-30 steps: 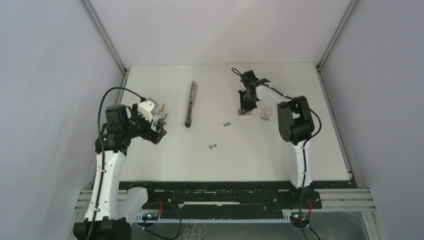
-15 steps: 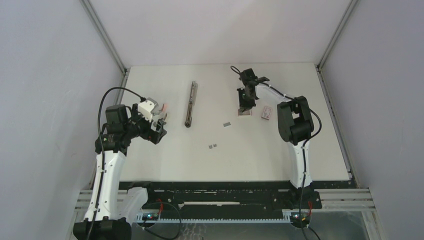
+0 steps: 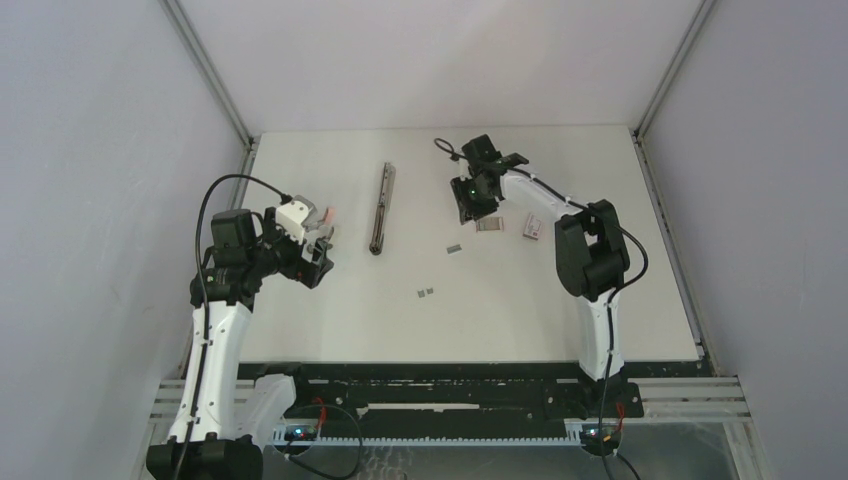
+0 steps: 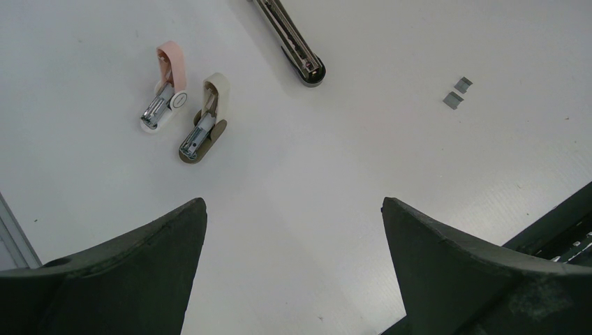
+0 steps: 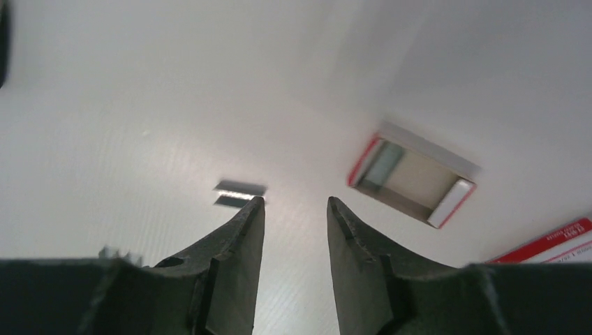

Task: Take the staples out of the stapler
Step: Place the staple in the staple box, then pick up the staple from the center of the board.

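**Table:** white flat table [image 3: 300,320]. Its near edge is taken up by the arm bases.

**Left arm:** the left gripper [image 4: 293,209] hangs above the table near the left edge. Its jaws are spread wide with nothing between them.

**Right arm:** the right gripper [image 5: 295,202] is over the far middle of the table. Its jaws stand a narrow gap apart and hold nothing. Its wrist view is soft and blurred.

**Stapler:** slim dark grey metal stapler [image 3: 380,208], lying lengthwise from far to near, left of centre and well apart from both grippers. In the left wrist view only its silvery near end [image 4: 306,66] shows, and the rest is cut off by the top of the frame.

**Boxes:**
- A small open red-and-white box [image 5: 412,174] lies just beside the right gripper. Its contents are too blurred to tell.
- A closed red-and-white box [image 3: 533,227] lies to the right of the open one. In the wrist view only a corner of it shows.

**Clawed pieces:** a small pink-and-white clawed piece [image 4: 164,87] and a cream-and-olive clawed piece [image 4: 206,118] lie side by side near the left edge. From above they are largely hidden by the left gripper.

**Staples:**
- One tiny silvery-grey strip of staples [image 3: 453,248] lies near the table's centre. The wrist view shows it as two dark grey bars, and I cannot tell whether it is one strip or two.
- Two smaller bits [image 4: 457,92] lie nearer the near edge, close together.
- Whether any staples are inside the stapler cannot be seen.
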